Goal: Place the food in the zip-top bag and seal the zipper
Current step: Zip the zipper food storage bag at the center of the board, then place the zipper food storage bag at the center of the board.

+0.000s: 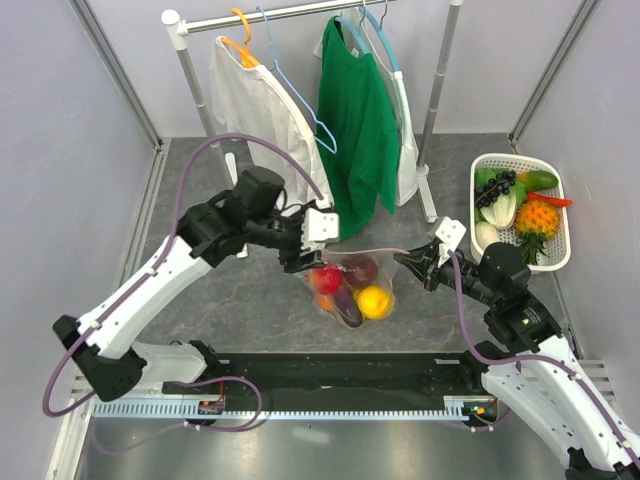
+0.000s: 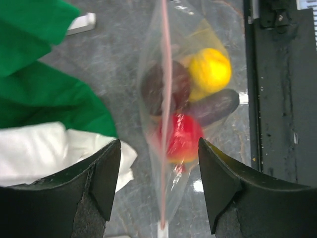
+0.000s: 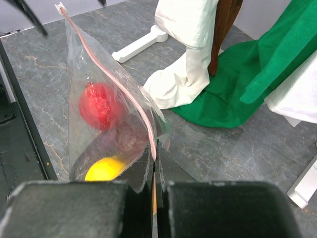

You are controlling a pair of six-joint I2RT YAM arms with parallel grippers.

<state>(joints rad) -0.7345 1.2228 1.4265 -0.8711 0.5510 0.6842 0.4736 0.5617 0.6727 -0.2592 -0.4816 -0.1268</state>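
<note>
Between the left gripper [image 2: 158,145] fingers, spread wide, the left wrist view alone shows the zipper [image 2: 166,74] running lengthwise, clear of both. Food [image 2: 210,69] lies inside the zip-top bag [image 2: 195,22], beyond the fingertips. Right gripper [image 3: 154,171] fingers clamp the zipper end, as the right wrist view confirms.

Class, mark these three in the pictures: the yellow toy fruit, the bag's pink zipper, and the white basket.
yellow toy fruit [image 2: 212,69]: left wrist view, middle of its rounded side.
zipper [image 2: 167,99]: left wrist view, midway along the strip.
white basket [image 1: 518,158]: top external view, far rim.
</note>
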